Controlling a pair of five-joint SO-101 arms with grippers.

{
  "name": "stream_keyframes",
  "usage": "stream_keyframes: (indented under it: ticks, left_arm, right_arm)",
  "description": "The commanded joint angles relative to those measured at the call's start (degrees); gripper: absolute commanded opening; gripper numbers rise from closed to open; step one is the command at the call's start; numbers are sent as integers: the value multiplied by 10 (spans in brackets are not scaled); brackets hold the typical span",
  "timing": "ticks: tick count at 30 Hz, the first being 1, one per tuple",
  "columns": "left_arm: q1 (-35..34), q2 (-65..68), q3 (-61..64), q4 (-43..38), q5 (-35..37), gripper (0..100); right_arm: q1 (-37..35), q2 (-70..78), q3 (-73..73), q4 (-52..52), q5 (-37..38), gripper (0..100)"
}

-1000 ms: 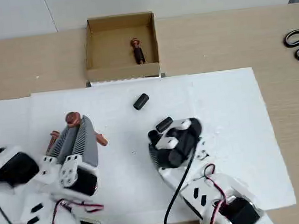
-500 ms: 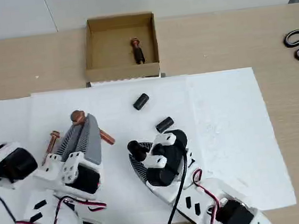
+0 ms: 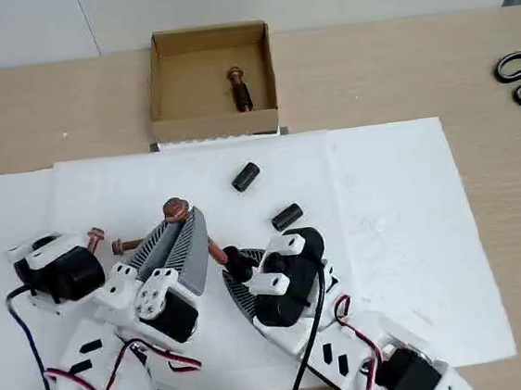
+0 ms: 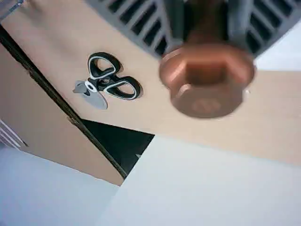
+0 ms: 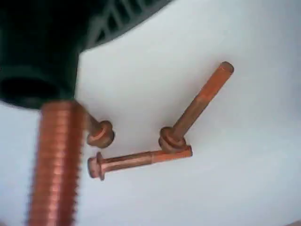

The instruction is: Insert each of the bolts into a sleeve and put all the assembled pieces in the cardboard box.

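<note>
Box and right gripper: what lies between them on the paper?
In the high view, one loose sleeve lies between box and right gripper; a second sleeve lies just off that line.

Left tool (image 3: pixel 182 224) clamping bolt (image 3: pixel 175 207), right tool (image 3: pixel 235 272) gripping sleeve (image 3: pixel 237 258), tips close together

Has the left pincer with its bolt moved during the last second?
Yes. The left pincer carried its bolt rightward in the high view, closer to the loose sleeve nearest the cardboard box.
</note>
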Motion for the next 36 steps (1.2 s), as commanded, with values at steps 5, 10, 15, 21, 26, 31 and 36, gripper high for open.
stream_keyframes:
  ticks: [5,10,15,21,26,31,36]
  left_arm:
    - [4,-6,18,-18,-5,6]
    - [4,-6,22,-32,-5,6]
    - [4,-6,19,-4,-5,6]
    - [24,-6,-32,78,-8,6]
    - [71,-6,-49,137,-25,6]
    - [98,-6,-38,177,-25,6]
    - [101,-6,-14,179,-47,6]
  right_arm:
    - [-24,-6,-4,-21,-2,3]
    - [-35,-6,-4,-21,-2,3]
    - [-34,-6,-5,-21,-2,3]
    - [-34,-6,-5,-21,-2,3]
    - [-34,-6,-6,-21,-2,3]
    - [-34,-6,-6,-22,-2,3]
    - [-34,-7,-7,-22,-2,3]
